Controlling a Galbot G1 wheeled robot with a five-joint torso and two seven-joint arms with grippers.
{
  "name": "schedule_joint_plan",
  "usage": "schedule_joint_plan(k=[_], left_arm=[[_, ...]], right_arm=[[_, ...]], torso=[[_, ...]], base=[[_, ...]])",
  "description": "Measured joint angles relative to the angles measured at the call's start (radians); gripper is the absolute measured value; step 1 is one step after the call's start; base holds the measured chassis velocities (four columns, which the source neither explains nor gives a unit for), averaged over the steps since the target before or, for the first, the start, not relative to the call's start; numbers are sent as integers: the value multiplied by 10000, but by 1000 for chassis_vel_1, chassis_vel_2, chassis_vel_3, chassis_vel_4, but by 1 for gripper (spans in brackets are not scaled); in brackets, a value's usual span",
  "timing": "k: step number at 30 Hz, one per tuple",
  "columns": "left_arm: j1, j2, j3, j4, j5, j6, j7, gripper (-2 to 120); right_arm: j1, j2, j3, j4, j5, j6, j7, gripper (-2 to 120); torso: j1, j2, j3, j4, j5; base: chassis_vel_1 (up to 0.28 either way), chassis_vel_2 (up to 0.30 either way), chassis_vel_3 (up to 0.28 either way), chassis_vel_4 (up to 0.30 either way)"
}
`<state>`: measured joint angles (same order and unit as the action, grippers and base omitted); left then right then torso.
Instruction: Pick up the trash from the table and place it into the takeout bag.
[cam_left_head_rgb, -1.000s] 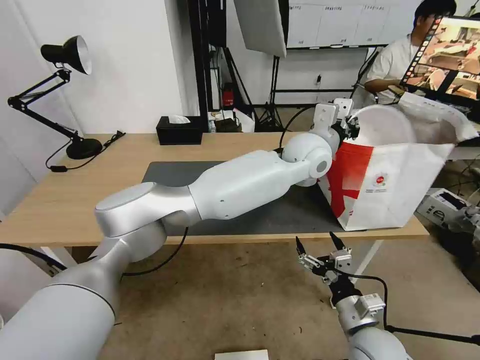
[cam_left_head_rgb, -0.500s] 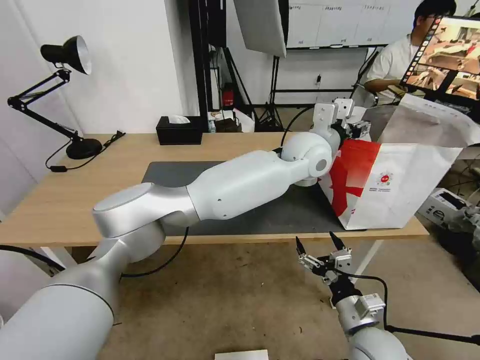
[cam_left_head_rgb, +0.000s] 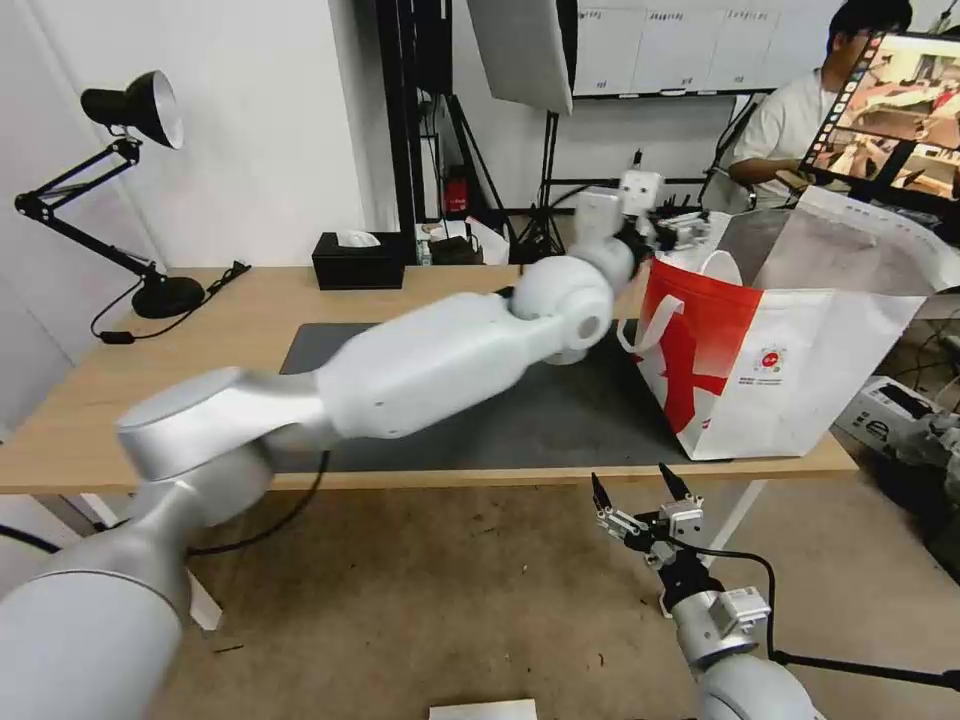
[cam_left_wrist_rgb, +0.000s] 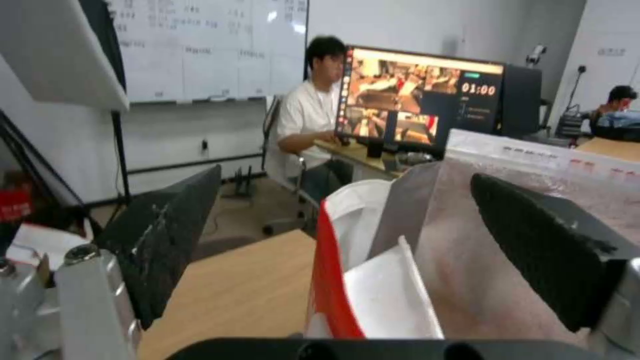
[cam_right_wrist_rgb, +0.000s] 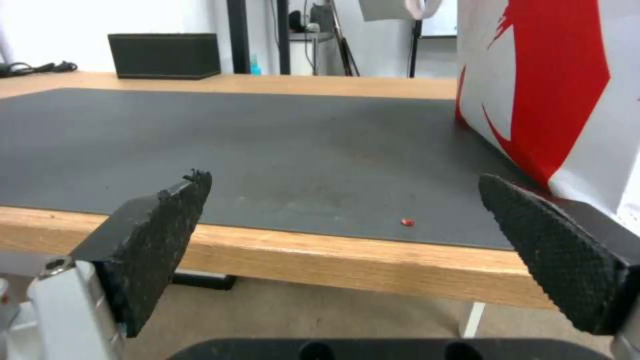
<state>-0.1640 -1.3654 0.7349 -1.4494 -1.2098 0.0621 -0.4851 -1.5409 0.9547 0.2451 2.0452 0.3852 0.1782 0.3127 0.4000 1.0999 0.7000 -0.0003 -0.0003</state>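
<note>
Fabric and foil — that was my read of the takeout bag (cam_left_head_rgb: 800, 350): light, soft-walled, likely to fold or slide on the dark mat (cam_left_head_rgb: 520, 420) if nudged. It stood on the table (cam_left_head_rgb: 150, 400) just beside and below my left gripper (cam_left_head_rgb: 685, 228), whose black pads (cam_left_wrist_rgb: 170, 240) were spread wide with nothing between them, hanging at the bag's near upper rim by one loop handle (cam_left_head_rgb: 660, 310). From the wrist camera, the foil lining (cam_left_wrist_rgb: 467, 280) lay straight ahead of the open fingers. I judged the stiffer rim, or the handle, the safest place to take hold; the thin walls would give. No bowl, tray or tissue was visible on the mat, only a tiny red crumb (cam_right_wrist_rgb: 407, 222) ahead of my right gripper (cam_left_head_rgb: 645, 490), parked open just in front of the table edge.
</note>
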Motion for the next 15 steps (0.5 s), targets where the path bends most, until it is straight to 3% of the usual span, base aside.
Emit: schedule_joint_plan(k=[8,10,15], left_arm=[[377,688,-160,-856,258,-17,-365,100],[696,1236,-319,-1392,441,-27,-542,100],[1705,2354,-817,-2484,968,-103,-609,100]], right_arm=[[0,0,0,0,0,0,0,100],[0,0,0,0,0,0,1,100],[0,0,0,0,0,0,1,100]], torso=[[0,0,0,-1,1],[0,0,0,8,-2],[0,0,0,1,0]], base=[[0,0,0,0],[0,0,0,0],[0,0,0,0]])
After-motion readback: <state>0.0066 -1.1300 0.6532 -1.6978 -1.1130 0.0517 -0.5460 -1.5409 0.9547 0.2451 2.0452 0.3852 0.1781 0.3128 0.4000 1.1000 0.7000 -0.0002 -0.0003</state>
